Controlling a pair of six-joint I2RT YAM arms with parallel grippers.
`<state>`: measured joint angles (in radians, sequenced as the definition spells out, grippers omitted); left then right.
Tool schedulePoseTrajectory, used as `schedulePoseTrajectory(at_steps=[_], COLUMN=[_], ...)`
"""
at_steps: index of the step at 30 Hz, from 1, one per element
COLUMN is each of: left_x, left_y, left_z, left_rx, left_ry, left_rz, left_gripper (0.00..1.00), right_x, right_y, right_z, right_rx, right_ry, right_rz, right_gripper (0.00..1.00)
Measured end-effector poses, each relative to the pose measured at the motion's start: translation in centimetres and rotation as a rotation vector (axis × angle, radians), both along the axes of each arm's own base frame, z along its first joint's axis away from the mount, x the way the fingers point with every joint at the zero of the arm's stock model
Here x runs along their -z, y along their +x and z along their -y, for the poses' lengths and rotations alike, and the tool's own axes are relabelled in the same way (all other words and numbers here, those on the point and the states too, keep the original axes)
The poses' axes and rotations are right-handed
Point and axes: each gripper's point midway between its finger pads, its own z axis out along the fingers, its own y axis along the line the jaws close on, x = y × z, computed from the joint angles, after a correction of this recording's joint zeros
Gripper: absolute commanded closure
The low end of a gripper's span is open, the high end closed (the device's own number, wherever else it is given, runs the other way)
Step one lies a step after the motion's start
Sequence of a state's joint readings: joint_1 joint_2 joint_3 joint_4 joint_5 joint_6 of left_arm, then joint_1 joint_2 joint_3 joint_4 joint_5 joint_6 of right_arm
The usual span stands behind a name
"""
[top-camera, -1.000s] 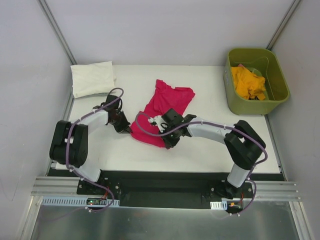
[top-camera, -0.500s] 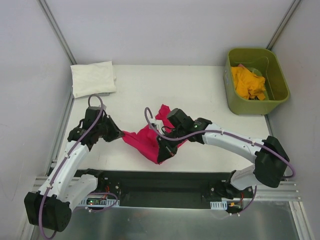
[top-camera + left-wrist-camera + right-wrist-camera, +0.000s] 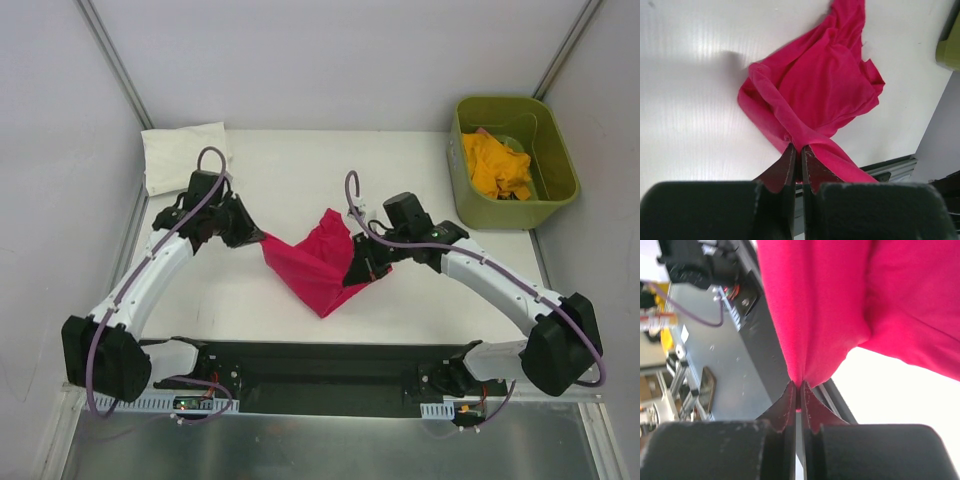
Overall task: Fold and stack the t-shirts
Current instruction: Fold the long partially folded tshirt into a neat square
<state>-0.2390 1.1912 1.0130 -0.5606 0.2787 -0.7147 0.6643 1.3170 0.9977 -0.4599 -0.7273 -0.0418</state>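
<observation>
step: spreading magenta-pink soft cloth t-shirt (image 3: 318,268) | left pincer (image 3: 257,236), right pincer (image 3: 363,270) each clamped on a bunched edge | shirt sagged between them over white worktop (image 3: 300,170) | best pulled apart evenly and level

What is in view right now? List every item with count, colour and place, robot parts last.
magenta-pink t-shirt: 1, pink, strung between the two claws over the near middle of the table
white t-shirt: 1, white, folded, far left corner of the table
orange-yellow t-shirt: 1, orange-yellow, crumpled inside the bin
bin: 1, olive-green, far right corner of the table
table: 1, white, under everything
left arm: 1, white and black, reaching in from the near left
right arm: 1, white and black, reaching in from the near right
left claw: 1, black, shut on the pink shirt's left end
right claw: 1, black, shut on its right end
</observation>
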Motion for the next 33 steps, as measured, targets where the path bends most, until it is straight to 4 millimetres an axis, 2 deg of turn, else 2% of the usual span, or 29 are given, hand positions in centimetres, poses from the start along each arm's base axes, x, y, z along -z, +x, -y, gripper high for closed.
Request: schedulePoseTrajectory(at_steps=[4, 7, 15, 18, 19, 20, 22, 23, 24, 25, 26, 29, 33], left_x=[-0.8, -0.9, 1.2, 2.3, 2.8, 3.4, 4.6, 5.4, 6.2, 6.9, 7.5, 8.1, 6.7], left_y=[2.7, 5.6, 11.6, 14.0, 14.7, 15.3, 16.2, 16.7, 17.1, 17.5, 17.6, 17.5, 17.3], left_z=[2.9, 5.2, 10.5, 12.8, 13.6, 14.4, 15.7, 16.2, 16.4, 16.5, 16.5, 16.3, 15.8], left_rx=[0.067, 0.105, 0.186, 0.221, 0.234, 0.248, 0.272, 0.278, 0.281, 0.283, 0.284, 0.284, 0.293], left_ry=[-0.002, -0.005, -0.035, -0.054, -0.064, -0.073, -0.089, -0.088, -0.087, -0.083, -0.081, -0.075, -0.073], left_rz=[0.012, 0.012, -0.033, -0.046, -0.048, -0.054, -0.068, -0.072, -0.076, -0.079, -0.086, -0.101, -0.060], left_gripper=[1.00, 1.00, 1.00, 0.97, 0.93, 0.89, 0.79, 0.61, 0.48, 0.38, 0.01, 0.01, 0.01], right_x=[0.5, 1.2, 2.6, 4.1, 4.6, 5.4, 7.0, 7.5, 7.9, 8.3, 8.5, 8.7, 8.1], right_y=[1.7, 3.3, 8.1, 9.6, 9.9, 10.4, 11.0, 11.1, 11.1, 11.1, 11.1, 11.4, 11.4], right_z=[1.8, 3.6, 8.4, 9.8, 10.2, 10.7, 11.7, 12.0, 12.3, 12.6, 12.7, 13.2, 13.6], right_rx=[0.084, 0.169, 0.394, 0.460, 0.477, 0.496, 0.536, 0.549, 0.556, 0.563, 0.569, 0.587, 0.601], right_ry=[-0.034, -0.061, -0.113, -0.151, -0.166, -0.185, -0.233, -0.250, -0.268, -0.283, -0.296, -0.332, -0.368], right_rz=[-0.020, -0.034, -0.038, -0.067, -0.078, -0.097, -0.132, -0.146, -0.164, -0.184, -0.198, -0.204, -0.174], right_gripper=[0.99, 0.99, 0.97, 0.96, 0.94, 0.84, 0.77, 0.69, 0.62, 0.47, 0.04, 0.03, 0.04])
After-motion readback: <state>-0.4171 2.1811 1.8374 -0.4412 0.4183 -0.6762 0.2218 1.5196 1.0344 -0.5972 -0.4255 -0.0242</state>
